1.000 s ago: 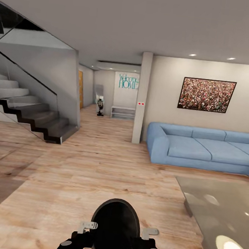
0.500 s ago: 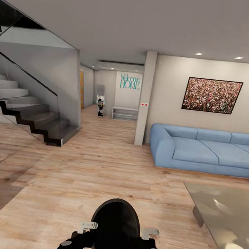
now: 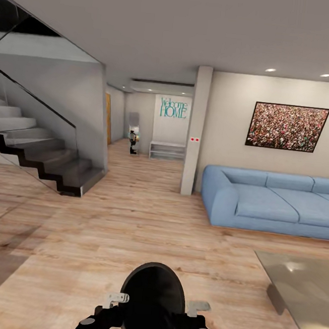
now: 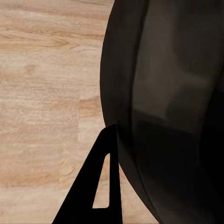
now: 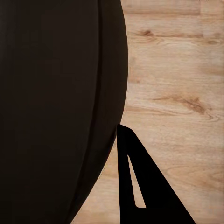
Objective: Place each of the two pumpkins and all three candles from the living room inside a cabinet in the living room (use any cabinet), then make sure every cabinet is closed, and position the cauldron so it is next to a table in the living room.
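The round black cauldron [image 3: 152,302] is carried between both arms; finger state I cannot tell. Next: move forward past the grey glass table [image 3: 303,290].

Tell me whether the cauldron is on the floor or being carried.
Carried: in the head view the black cauldron sits between both arms, above the wood floor. Each wrist view shows one finger beside its wall.
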You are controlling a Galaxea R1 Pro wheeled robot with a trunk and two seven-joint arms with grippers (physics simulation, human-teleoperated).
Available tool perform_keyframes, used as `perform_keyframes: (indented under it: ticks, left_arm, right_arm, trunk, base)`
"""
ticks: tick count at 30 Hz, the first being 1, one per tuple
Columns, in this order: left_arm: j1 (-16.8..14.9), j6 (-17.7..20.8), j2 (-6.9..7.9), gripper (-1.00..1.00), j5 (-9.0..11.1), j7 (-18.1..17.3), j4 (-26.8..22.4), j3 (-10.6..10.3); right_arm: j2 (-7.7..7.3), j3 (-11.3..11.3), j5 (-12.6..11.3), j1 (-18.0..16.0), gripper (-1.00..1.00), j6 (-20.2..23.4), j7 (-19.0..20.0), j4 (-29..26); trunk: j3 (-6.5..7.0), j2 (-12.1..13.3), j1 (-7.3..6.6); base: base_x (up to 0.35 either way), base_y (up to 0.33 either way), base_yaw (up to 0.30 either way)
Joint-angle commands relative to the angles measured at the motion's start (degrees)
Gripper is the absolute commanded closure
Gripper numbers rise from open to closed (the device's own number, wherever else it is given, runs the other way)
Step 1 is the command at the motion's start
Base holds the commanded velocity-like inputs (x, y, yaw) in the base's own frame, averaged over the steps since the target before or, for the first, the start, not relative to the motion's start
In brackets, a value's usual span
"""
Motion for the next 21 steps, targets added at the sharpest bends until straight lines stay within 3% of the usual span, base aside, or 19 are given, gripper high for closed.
perform_keyframes:
  ticks: [1, 21]
  left_arm:
    - [0.0, -0.15, 0.0, 1.0, 0.82, 0.0, -0.25, -1.45]
    - [0.01, -0.14, 0.0, 1.0, 0.86, 0.0, -0.25, -1.38]
  right_arm:
    - [0.55, 0.15, -4.49, -0.11, 1.0, 0.34, 0.37, -0.07]
    - [0.55, 0.15, -4.49, -0.1, 1.0, 0.29, 0.45, 0.26]
  trunk:
    - [-0.08, -0.09, 0.05]
    - [-0.08, -0.09, 0.05]
  base:
    - [0.311, 0.14, 0.0]
    - [0.322, 0.103, 0.0]
